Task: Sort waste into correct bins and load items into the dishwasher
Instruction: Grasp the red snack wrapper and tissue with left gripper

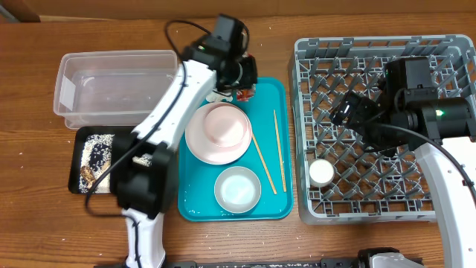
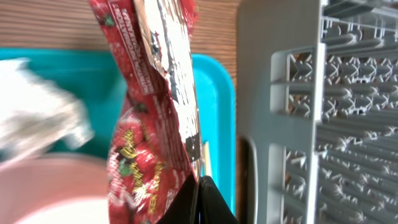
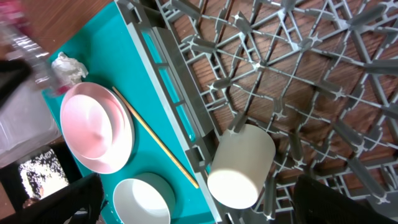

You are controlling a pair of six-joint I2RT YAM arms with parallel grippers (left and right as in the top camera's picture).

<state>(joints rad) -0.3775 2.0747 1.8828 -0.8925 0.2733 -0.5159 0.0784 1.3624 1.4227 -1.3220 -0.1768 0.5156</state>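
Over the far end of the teal tray [image 1: 195, 202], the left hand [image 1: 240, 77] is clamped on the red snack wrapper [image 2: 155, 124] — held just beside the crumpled tissue [image 3: 68, 67] and the upturned pink plate [image 1: 218, 132]. Nearer on the tray lie the pale bowl [image 1: 238, 188] and two chopsticks [image 1: 264, 164]. At the left of the tabletop [image 1: 44, 223] sit the clear tub [image 1: 115, 85] and the black tray [image 1: 73, 179], which holds rice and scraps. The right hand [image 1: 351, 113] hovers over the grey dish rack [image 1: 372, 41], fingers apart — the white cup [image 1: 321, 173] sits in the rack's near-left corner.
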